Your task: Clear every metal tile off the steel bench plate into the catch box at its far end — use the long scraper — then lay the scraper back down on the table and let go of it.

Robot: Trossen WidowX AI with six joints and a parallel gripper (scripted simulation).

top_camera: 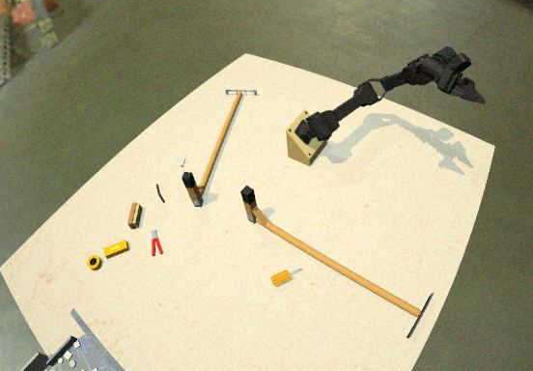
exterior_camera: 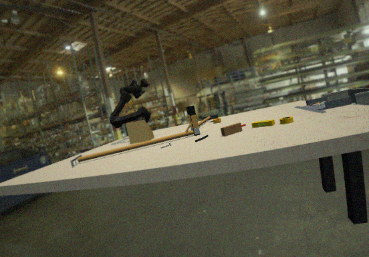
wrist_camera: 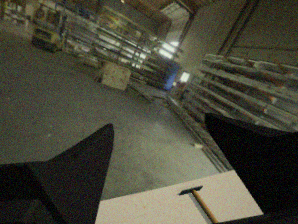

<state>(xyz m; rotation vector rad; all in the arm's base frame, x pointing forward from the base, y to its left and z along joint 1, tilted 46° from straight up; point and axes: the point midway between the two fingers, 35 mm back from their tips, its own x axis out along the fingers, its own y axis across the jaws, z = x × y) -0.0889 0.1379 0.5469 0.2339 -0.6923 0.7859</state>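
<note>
Though hand (top_camera: 470,92) wide, no legible writing.

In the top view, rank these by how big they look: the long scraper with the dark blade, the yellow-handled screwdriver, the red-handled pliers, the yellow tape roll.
1. Long scraper, by far.
2. Screwdriver and pliers: look alike, not ranked.
3. Tape roll, smallest.

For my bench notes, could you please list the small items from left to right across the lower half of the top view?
Yellow tape roll → yellow level → wooden block → red-handled pliers → orange-handled screwdriver.
</note>
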